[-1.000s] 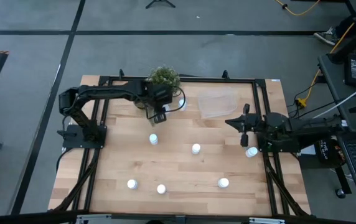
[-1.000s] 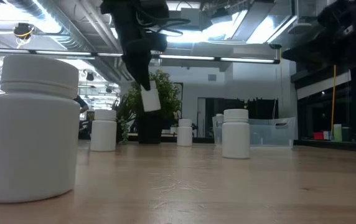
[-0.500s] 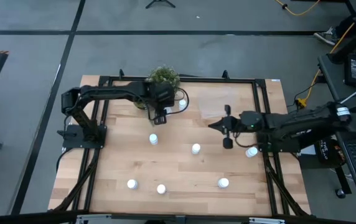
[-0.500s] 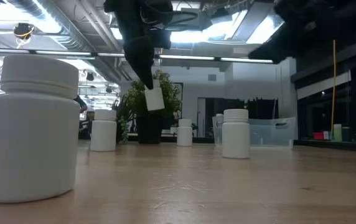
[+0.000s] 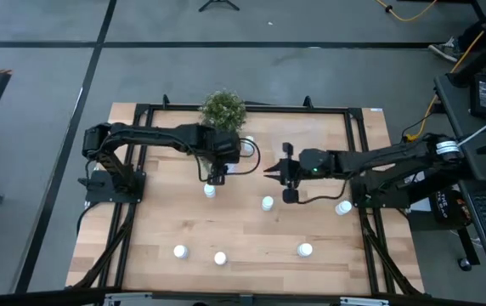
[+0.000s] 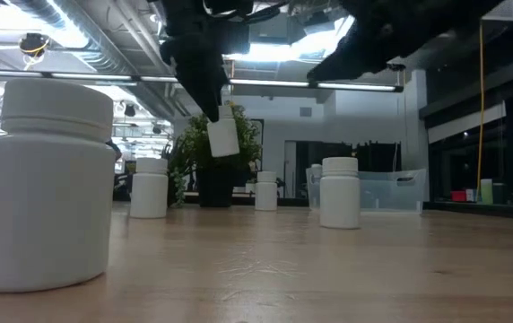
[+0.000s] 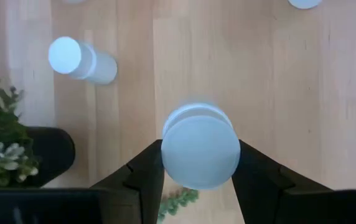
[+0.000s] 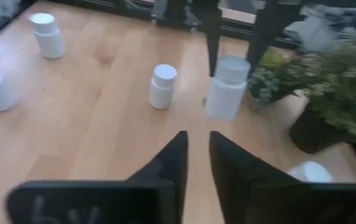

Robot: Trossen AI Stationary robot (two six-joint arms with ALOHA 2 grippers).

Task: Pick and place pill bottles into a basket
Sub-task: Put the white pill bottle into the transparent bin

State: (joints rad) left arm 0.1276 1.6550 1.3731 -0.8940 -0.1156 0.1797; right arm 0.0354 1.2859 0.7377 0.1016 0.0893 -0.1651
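Note:
My left gripper [image 5: 216,177] hangs over the table's middle left, shut on a white pill bottle [image 6: 223,136], which is in the air. My right gripper [image 5: 268,170] reaches in from the right, just right of the left one. It is open by a narrow gap [image 8: 196,140] with nothing in it and points toward the held bottle [image 8: 226,87]. Several other pill bottles stand on their bases on the wood, among them one [image 5: 210,190] just below the left gripper and one [image 5: 267,203] near the middle. The transparent basket [image 5: 307,136] sits at the far right. My left gripper pinches the bottle's upper part, at the cap [image 8: 233,65], between its two fingers [image 7: 144,171]. The fingers come from above, pointing steeply down, one on each side. The bottle hangs below them, cap up and slightly tilted, clear of the table.
A green potted plant [image 5: 223,108] stands at the far edge, just behind the left arm, with a bottle [image 5: 248,142] beside it. More bottles stand near the front edge [image 5: 220,257] and at the right [image 5: 343,206]. A black frame rail [image 5: 251,109] borders the table.
My right gripper has swung from the table's right edge toward the middle and now points at the held bottle. My left gripper has carried its bottle a short way toward the near edge, still clear of the table.

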